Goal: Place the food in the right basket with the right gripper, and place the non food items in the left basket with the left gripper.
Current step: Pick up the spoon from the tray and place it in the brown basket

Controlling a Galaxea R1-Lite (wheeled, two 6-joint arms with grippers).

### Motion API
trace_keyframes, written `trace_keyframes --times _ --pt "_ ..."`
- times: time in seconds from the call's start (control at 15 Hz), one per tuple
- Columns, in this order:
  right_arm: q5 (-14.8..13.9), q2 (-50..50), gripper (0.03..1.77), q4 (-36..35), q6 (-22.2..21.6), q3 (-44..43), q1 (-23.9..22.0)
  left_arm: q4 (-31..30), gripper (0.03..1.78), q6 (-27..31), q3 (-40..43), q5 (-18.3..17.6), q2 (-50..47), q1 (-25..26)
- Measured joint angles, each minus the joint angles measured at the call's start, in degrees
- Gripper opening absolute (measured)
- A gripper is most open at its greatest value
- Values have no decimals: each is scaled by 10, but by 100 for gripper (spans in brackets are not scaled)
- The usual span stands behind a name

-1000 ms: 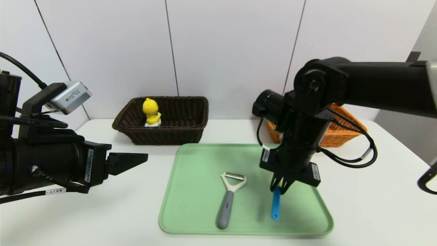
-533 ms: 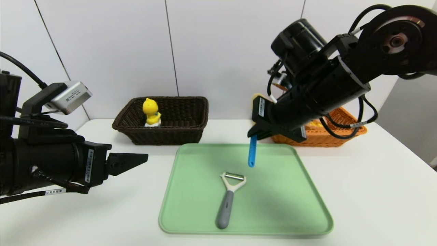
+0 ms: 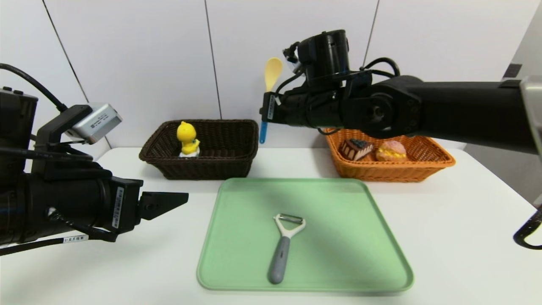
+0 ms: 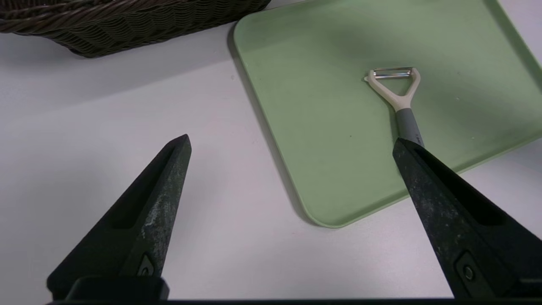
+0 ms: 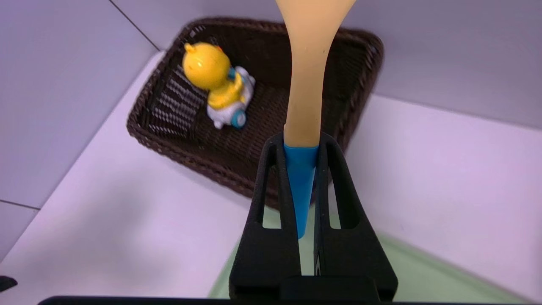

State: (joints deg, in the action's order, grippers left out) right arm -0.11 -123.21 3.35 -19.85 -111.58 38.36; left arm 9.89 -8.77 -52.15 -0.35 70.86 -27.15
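Observation:
My right gripper [image 3: 266,111] [image 5: 301,142] is shut on the blue-handled yellow spoon [image 3: 272,73] [image 5: 308,80]. It holds the spoon upright in the air by the right end of the dark brown left basket [image 3: 220,123] [image 5: 178,142]. The yellow duck toy [image 3: 187,139] [image 5: 214,80] stands inside that basket. The grey-handled peeler [image 3: 283,248] [image 4: 398,91] lies on the green tray [image 3: 347,245] [image 4: 313,110]. The cake slice [image 3: 355,148] and cream puff [image 3: 391,150] sit in the orange right basket [image 3: 394,171]. My left gripper [image 3: 169,202] [image 4: 292,142] hovers open and empty left of the tray.
The white table [image 3: 465,237] runs back to a panelled wall just behind both baskets. The right arm stretches across above the orange basket. A black cable loop [image 3: 527,231] shows at the table's right edge.
The right gripper lifted the spoon off the tray and swung it up and left to beside the dark basket, turning the bowl upward. The left gripper barely shifted.

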Motion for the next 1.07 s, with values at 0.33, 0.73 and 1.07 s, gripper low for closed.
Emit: trace_keyframes --times 0.33,0.73,1.07 --pt "4 -61 15 -154 23 -2 2 0 169 -1 2 1 14 0" --pt "4 -116 15 -239 33 -5 26 0 169 -1 10 1 25 -5" --pt "-1 -157 15 -281 46 -10 26 0 169 -3 24 0 28 -6"
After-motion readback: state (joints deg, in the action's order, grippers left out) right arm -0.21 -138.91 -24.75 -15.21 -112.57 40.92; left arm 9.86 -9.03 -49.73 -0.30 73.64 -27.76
